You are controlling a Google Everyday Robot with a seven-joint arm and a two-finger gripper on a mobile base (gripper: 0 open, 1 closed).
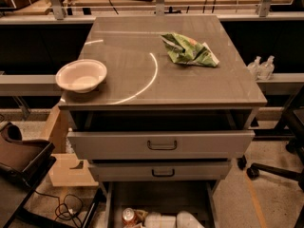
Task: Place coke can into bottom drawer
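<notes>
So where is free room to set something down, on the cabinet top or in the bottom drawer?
On the cabinet top, the bare stretch between the white bowl and the green bag, and the front right corner. The bottom drawer is bare at its back; its front is crowded: the coke can and the claw beside it.

Bears, on the grey cabinet top [190, 91], a white bowl [81, 75] at nine o'clock, just beside the left edge, upright and open to the ceiling. Holds a crumpled green wrapper [189, 50] at one o'clock, well apart from the bowl. Shows a thin pale arc [148, 80] curving across the surface between the two. Stands pulled out below as the bottom drawer [161, 194], showing over its dark floor the coke can [128, 216] at seven o'clock, still held by the white gripper [141, 219] just beside it at six.
</notes>
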